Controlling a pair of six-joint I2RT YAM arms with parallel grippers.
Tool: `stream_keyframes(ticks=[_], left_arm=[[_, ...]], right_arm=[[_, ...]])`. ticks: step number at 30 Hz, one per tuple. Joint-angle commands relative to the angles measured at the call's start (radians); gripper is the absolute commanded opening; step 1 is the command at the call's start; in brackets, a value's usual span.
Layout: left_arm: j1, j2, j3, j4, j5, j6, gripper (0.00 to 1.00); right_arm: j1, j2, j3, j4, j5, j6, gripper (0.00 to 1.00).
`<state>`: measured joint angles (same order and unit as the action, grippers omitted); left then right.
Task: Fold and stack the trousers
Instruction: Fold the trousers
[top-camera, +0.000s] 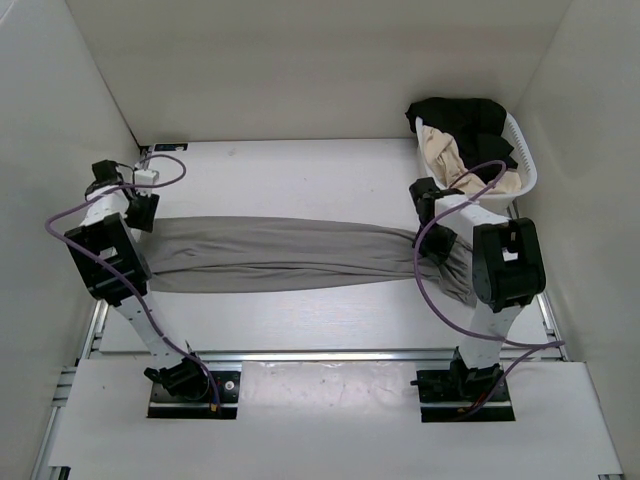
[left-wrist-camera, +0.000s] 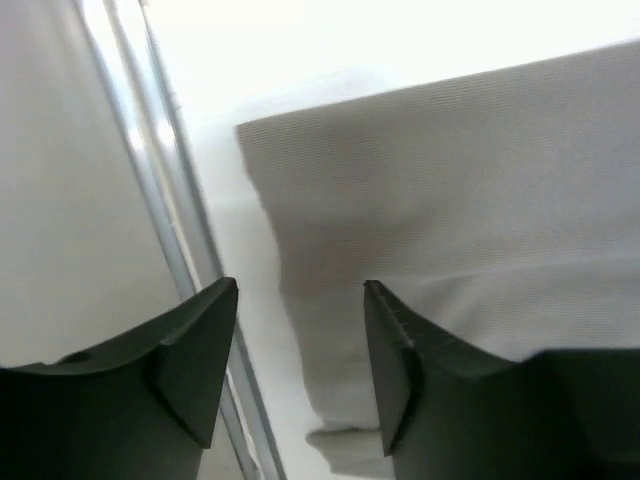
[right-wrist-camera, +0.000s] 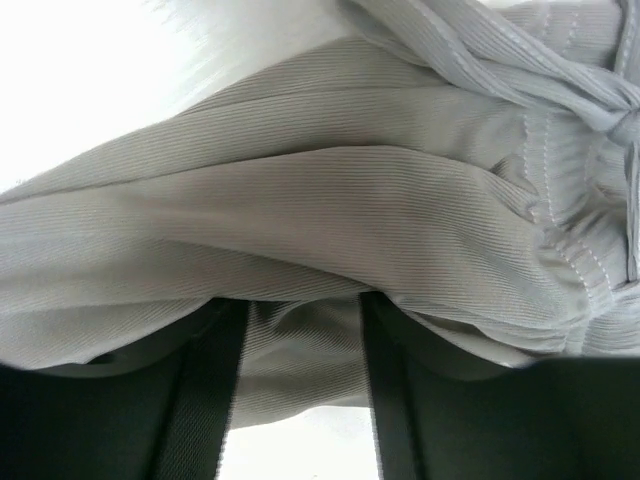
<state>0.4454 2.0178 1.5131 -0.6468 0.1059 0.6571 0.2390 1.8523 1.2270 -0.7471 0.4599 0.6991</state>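
Note:
The taupe-grey trousers (top-camera: 290, 255) lie stretched flat across the table, leg ends at the left and waist at the right. My left gripper (top-camera: 141, 212) hovers over the leg ends. In the left wrist view it (left-wrist-camera: 300, 345) is open, and the cuff edge of the trousers (left-wrist-camera: 440, 200) lies under and between the jaws, untouched. My right gripper (top-camera: 436, 238) is at the waist end. In the right wrist view it (right-wrist-camera: 300, 385) is open, with bunched waist fabric (right-wrist-camera: 330, 200) lying between its fingers and draped over the fingertips, which are hidden.
A white laundry basket (top-camera: 522, 170) stands at the back right, holding a black garment (top-camera: 462, 120) and a beige-cream garment (top-camera: 443, 152). White walls close in on the left, back and right. A metal rail (left-wrist-camera: 165, 220) runs along the table's left edge.

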Motion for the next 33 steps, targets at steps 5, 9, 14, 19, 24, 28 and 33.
stream_keyframes(ticks=[5, 9, 14, 19, 24, 28, 33], left_arm=[[0.007, -0.273, -0.051, 0.001, -0.002, 0.038, 0.72], [-0.034, -0.408, -0.204, -0.082, 0.103, 0.183, 0.7], [-0.132, -0.452, -0.399, -0.082, 0.107, 0.243, 0.58], [-0.174, -0.38, -0.363, -0.091, 0.216, 0.154, 0.57], [-0.334, -0.337, -0.376, -0.065, 0.131, 0.145, 0.6], [-0.361, -0.295, -0.376, -0.047, 0.106, 0.122, 0.65], [-0.37, -0.26, -0.366, -0.047, 0.074, 0.122, 0.6]], right_arm=[[0.111, -0.146, -0.027, -0.004, -0.015, -0.159, 0.67], [0.132, -0.25, -0.037, -0.024, -0.015, -0.159, 0.72], [0.132, -0.314, -0.075, -0.078, -0.041, -0.115, 0.72], [0.065, -0.402, -0.164, -0.143, -0.03, -0.026, 0.72], [-0.076, -0.567, -0.378, -0.117, -0.041, 0.059, 0.72], [-0.151, -0.607, -0.457, -0.081, -0.09, 0.05, 0.72], [-0.152, -0.628, -0.477, -0.081, -0.07, 0.022, 0.72]])
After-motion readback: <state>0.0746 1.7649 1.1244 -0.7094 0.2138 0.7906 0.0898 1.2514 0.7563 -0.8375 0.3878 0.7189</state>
